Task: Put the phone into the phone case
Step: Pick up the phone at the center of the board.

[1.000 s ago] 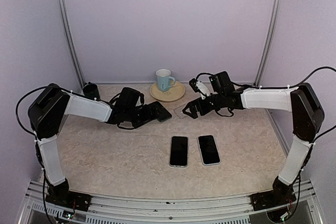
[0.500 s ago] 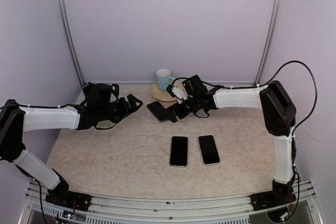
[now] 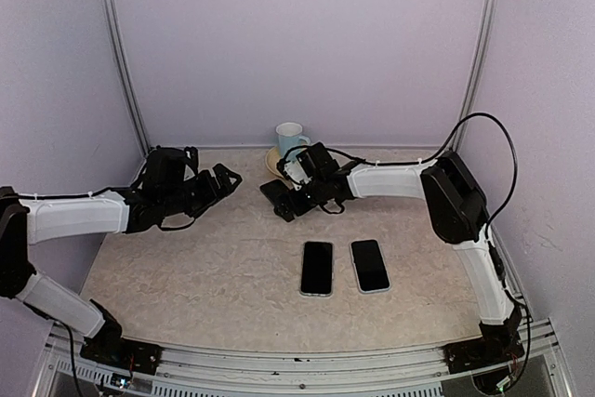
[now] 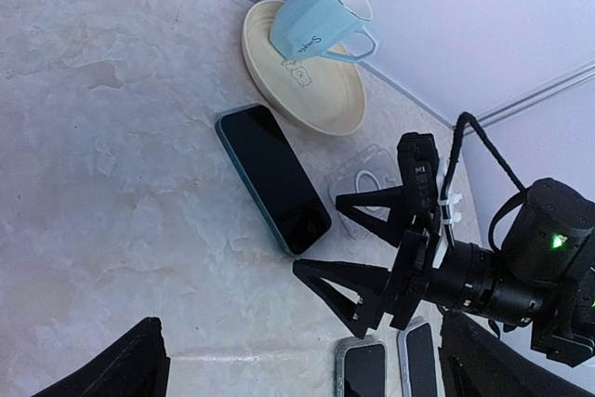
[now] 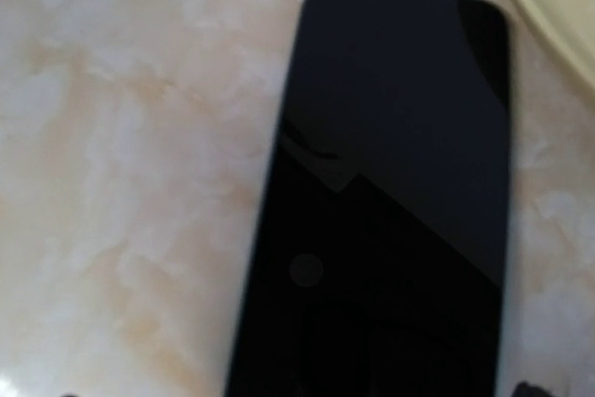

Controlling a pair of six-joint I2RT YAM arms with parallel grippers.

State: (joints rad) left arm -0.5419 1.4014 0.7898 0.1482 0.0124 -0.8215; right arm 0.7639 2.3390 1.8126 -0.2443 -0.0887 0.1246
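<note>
The dark phone (image 4: 274, 178) with the teal edge lies flat, screen up, on the tabletop (image 3: 186, 267). It sits just beside the cream saucer (image 4: 311, 99) that carries the pale blue mug (image 4: 321, 16). The clear phone case (image 4: 364, 178) lies near the phone's lower end, partly behind the right claw (image 4: 321, 237).

That claw sits low over this end of the phone with its jaws spread wide and nothing gripped. In its own wrist view the phone fills the frame. We judge it is placed this way to close on the phone and carry it toward the case.

The left claw (image 3: 221, 183) is also wide open and empty. It hangs well apart to the left and faces the phone, probably to stay clear while remaining ready to steady the case.

A second handset (image 3: 317, 267) and a third handset (image 3: 370, 265) lie side by side nearer the arm bases, away from the work.
</note>
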